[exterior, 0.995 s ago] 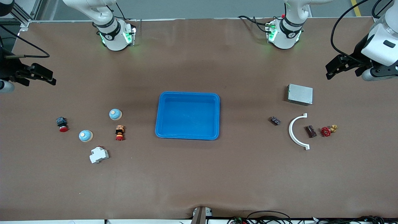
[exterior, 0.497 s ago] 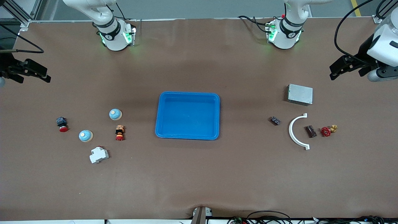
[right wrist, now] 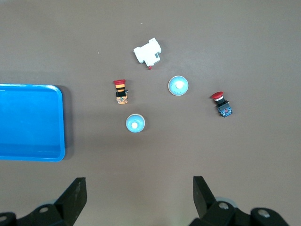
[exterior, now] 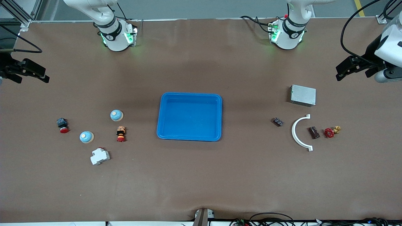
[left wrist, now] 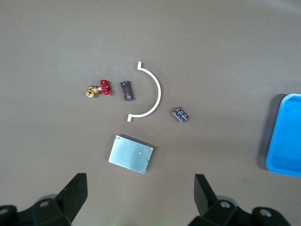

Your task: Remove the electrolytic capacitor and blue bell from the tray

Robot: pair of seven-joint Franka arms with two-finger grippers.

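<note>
The tray (exterior: 189,116) holds nothing; both blue bells (exterior: 116,115) sit on the desk. Left gripper (exterior: 348,68) and right gripper (exterior: 29,73) hang with jaws wide and empty. Risk: reaching into the bare tray would find nothing to grasp.

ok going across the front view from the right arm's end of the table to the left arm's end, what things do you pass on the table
red push button → blue bell → white breaker → second blue bell → tray → small black part → white curved piece → brown block → red valve
</note>
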